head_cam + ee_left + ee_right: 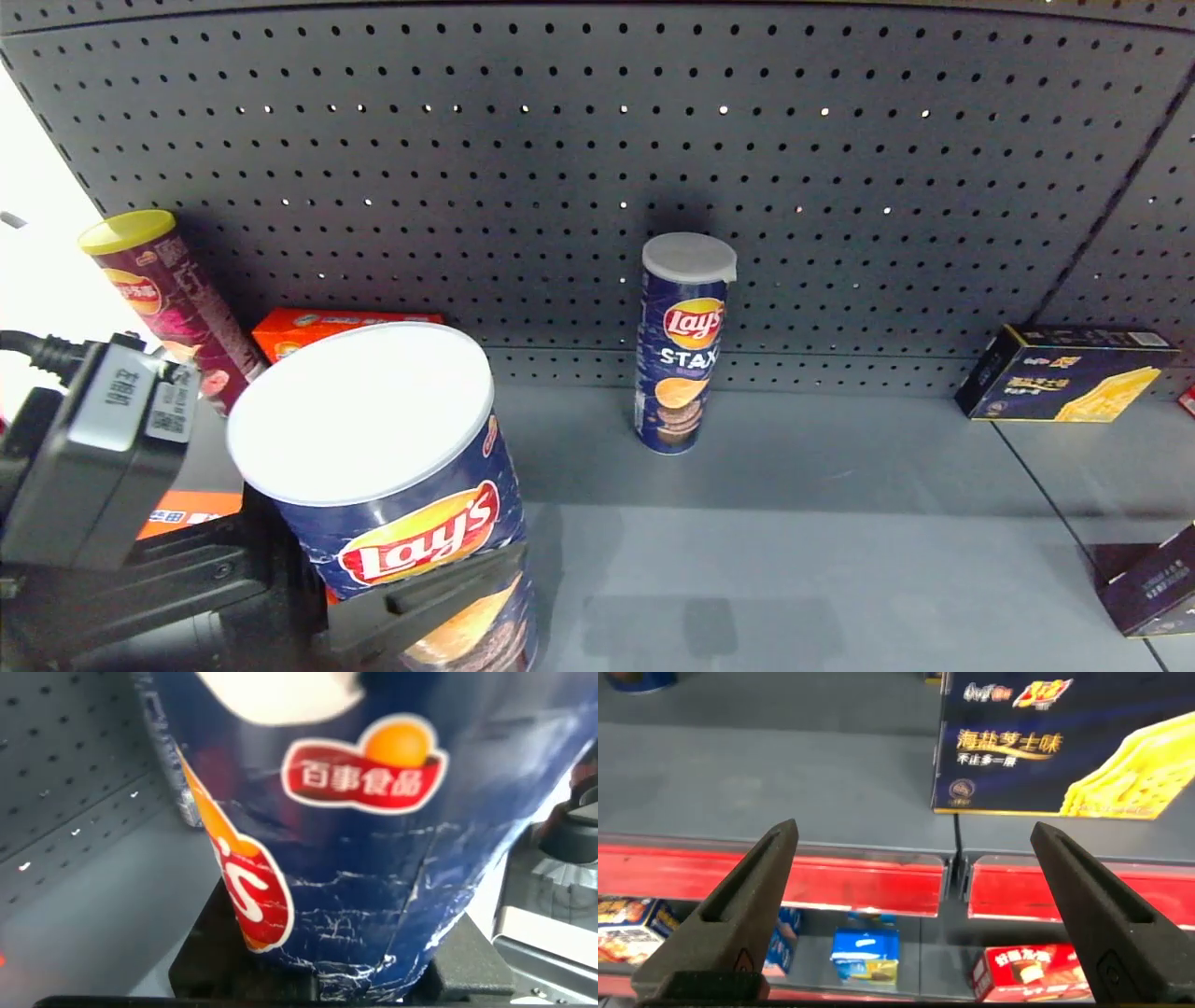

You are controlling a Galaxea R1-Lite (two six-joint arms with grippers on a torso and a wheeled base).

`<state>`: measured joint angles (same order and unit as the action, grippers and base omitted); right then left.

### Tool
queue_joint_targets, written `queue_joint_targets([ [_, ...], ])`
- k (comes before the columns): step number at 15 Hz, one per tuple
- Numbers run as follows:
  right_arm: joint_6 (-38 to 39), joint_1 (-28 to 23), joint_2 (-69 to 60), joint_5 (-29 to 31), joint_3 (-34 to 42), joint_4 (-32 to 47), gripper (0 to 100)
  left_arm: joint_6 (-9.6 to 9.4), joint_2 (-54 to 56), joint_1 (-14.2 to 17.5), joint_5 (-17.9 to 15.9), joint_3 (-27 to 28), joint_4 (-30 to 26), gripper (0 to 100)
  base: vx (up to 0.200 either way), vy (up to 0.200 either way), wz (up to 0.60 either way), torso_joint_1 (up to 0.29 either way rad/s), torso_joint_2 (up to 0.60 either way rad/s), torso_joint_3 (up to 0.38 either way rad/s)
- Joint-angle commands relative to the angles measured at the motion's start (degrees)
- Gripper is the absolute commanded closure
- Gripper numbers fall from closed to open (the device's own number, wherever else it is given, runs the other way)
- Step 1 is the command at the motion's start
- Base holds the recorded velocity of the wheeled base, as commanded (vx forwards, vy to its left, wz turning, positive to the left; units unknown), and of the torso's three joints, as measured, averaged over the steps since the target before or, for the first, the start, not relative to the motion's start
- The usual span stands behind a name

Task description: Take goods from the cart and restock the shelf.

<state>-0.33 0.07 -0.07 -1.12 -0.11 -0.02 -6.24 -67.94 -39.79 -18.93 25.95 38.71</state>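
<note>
My left gripper (pixel 411 602) is shut on a blue chip can (pixel 420 537) with a white lid, held upright and slightly tilted above the front left of the grey shelf board (pixel 794 560). Seen from the left wrist, the can (pixel 374 859) sits close up between the dark fingers (pixel 206 952). A matching blue can (pixel 680 345) stands upright at the back middle of the shelf. My right gripper (pixel 913 835) is open with nothing between its fingers, in front of the shelf's red edge strip (pixel 859 882), below a dark blue box (pixel 1064 742).
A maroon can with a yellow lid (pixel 168 299) and an orange box (pixel 322 331) stand at the back left. A dark blue box (pixel 1064 373) lies at the back right, another dark box (pixel 1153 579) at the right edge. Packaged goods (pixel 864 952) lie on the lower shelf.
</note>
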Motion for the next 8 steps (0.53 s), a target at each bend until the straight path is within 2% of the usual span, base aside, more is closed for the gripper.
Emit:
queue_joint_targets([
  [1,-0.02,0.01,0.07,-0.02,-0.07,0.02,0,-0.09,-0.09,0.24,-0.05,0.24,0.14,100,0.000,0.000,0.00,0.000,0.00,0.000],
  [5,-0.55,0.10,0.07,-0.28,-0.15,0.02,0,-0.35,0.09,0.24,0.47,-1.26,-0.12,100,0.000,0.000,0.00,0.000,0.00,0.000],
  [6,-2.04,1.07,5.87,-4.86,-10.70,0.55,0,-0.70,0.00,0.24,2.23,-1.43,0.05,100,0.000,0.000,0.00,0.000,0.00,0.000],
  [7,-2.48,1.95,15.37,-9.51,-16.77,0.90,0,-0.61,-0.09,0.24,2.32,-1.26,-0.03,100,0.000,0.000,0.00,0.000,0.00,0.000],
  [8,-3.80,2.21,17.30,-11.71,-19.05,-1.38,0,-0.70,-0.44,0.24,2.41,-1.52,0.23,100,0.000,0.000,0.00,0.000,0.00,0.000],
])
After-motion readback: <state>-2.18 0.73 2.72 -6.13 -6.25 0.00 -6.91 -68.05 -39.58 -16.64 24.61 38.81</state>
